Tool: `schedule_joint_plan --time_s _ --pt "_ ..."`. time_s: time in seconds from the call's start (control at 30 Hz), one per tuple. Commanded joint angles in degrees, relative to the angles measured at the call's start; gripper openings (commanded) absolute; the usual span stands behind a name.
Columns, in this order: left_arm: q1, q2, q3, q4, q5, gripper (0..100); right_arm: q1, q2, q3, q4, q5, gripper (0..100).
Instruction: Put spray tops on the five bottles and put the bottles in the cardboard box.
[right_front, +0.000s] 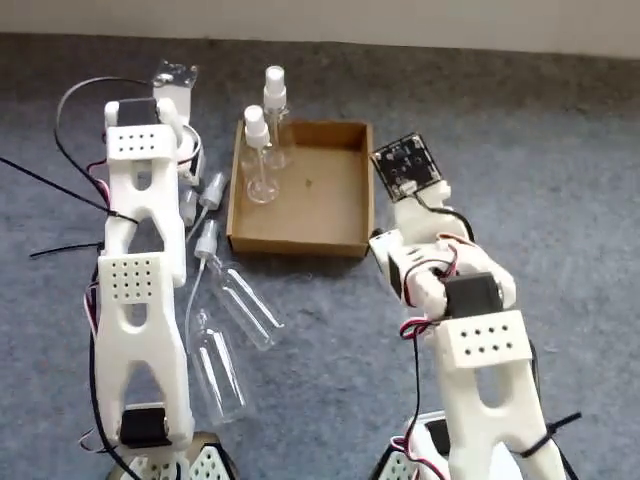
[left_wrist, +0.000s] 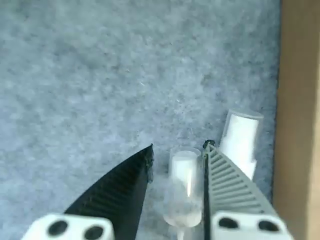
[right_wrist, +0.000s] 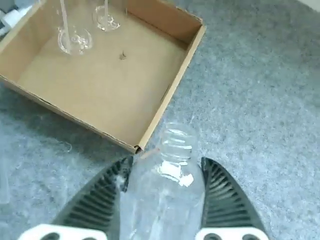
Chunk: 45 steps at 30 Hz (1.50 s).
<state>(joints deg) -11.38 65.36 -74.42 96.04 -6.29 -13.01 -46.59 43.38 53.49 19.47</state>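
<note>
RIGHT gripper (right_wrist: 166, 164): clamped on uncapped clear bottle (right_wrist: 175, 145), threaded neck forward, just beside cardboard box (right_wrist: 165, 95) corner; likely presented for capping | LEFT gripper (left_wrist: 178, 150): jaws apart, straddling spray top (left_wrist: 184, 192) on carpet (left_wrist: 100, 75) beside box wall; not yet squeezed | BOX: two capped bottles (right_front: 258, 160) upright | CARPET: two bare bottles (right_front: 245, 300) lying flat
</note>
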Motion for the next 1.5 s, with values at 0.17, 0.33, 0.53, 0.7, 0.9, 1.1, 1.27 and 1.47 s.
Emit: schedule_joint_plan --time_s 0.17,0.33,0.53,0.7,0.9,1.1,1.27,1.47 --pt "0.84 2.24 -2.42 3.87 -0.26 16 -0.22 -2.15 -0.31 -1.27 -1.32 7.7" --pt "0.22 2.77 -2.86 3.69 -0.26 7 -0.31 -2.42 -0.31 -1.27 -1.32 7.7" --pt "-3.21 -3.03 -9.36 4.04 -0.18 0 -0.66 -2.51 -0.31 -1.36 -1.76 7.5" --pt "-7.52 -16.13 -10.86 4.4 0.26 0 -5.32 -2.51 -0.48 -1.63 -4.48 3.5" --pt "-11.47 -39.34 -9.98 4.84 5.27 0 -12.7 -2.59 2.07 -13.41 -4.57 0.4" --pt "-9.1 -67.38 9.8 4.92 11.08 0 -15.78 -9.71 11.82 -23.6 -8.7 0.4" --pt "4.79 -87.96 28.09 1.93 15.3 0 -16.84 -19.82 19.38 -24.92 -8.88 0.4" --pt "19.91 -98.15 45.58 -13.8 20.57 0 -22.81 -27.3 23.43 -24.75 -8.53 0.4"
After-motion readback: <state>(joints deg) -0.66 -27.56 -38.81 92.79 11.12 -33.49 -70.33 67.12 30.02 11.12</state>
